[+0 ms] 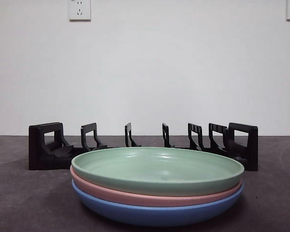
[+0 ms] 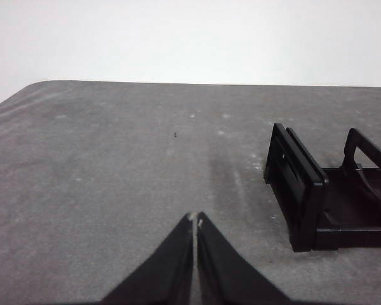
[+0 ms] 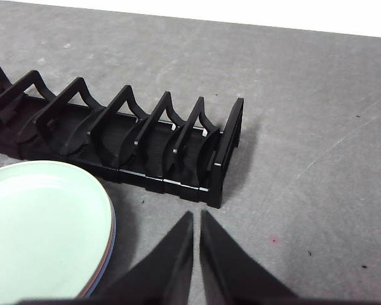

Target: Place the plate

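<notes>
Plates (image 1: 157, 186) smooth, round, stacked green-pink-blue; ribbed black rack (image 1: 143, 145) behind.

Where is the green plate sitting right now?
In the front view the green plate tops a stack, resting on the pink plate and blue plate, just in front of the black rack.

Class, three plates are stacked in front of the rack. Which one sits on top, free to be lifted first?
The green plate. It lies uppermost with its inside open; the pink plate is under it and the blue plate rests on the table.
</notes>
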